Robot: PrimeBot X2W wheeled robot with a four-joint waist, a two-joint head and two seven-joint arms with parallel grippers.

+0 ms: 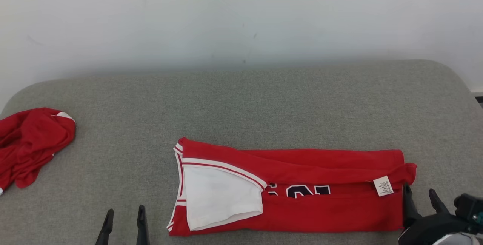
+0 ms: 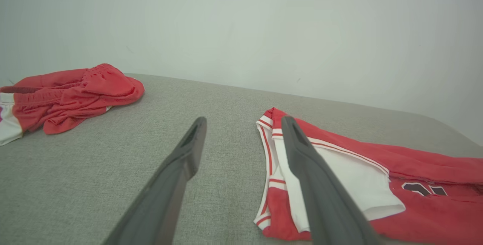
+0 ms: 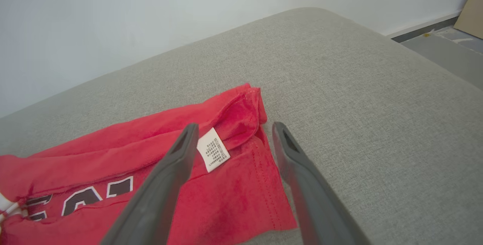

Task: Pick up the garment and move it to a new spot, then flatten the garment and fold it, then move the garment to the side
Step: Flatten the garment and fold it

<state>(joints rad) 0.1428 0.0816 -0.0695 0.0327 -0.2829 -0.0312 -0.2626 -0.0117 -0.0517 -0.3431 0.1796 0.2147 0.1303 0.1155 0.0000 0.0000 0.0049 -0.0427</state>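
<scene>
The garment [image 1: 302,196] is a red jersey with white trim, dark lettering and a white care label, lying folded lengthwise into a long band on the grey cushioned surface [image 1: 241,105]. Its white-lined armhole end points left, its hem end right. My left gripper [image 1: 124,218] stands open at the lower left, apart from the jersey's left end. In the left wrist view the left gripper [image 2: 241,124] is empty, with the garment [image 2: 377,184] beside its right finger. My right gripper [image 1: 419,196] is open at the hem end. In the right wrist view the right gripper [image 3: 232,128] hovers over the hem corner of the garment [image 3: 226,192], holding nothing.
A second red garment [image 1: 30,143] lies crumpled at the far left edge of the surface, also seen as the crumpled red shorts [image 2: 68,94]. A pale wall [image 1: 241,18] rises behind. The surface's right edge drops to a grey floor [image 3: 445,45].
</scene>
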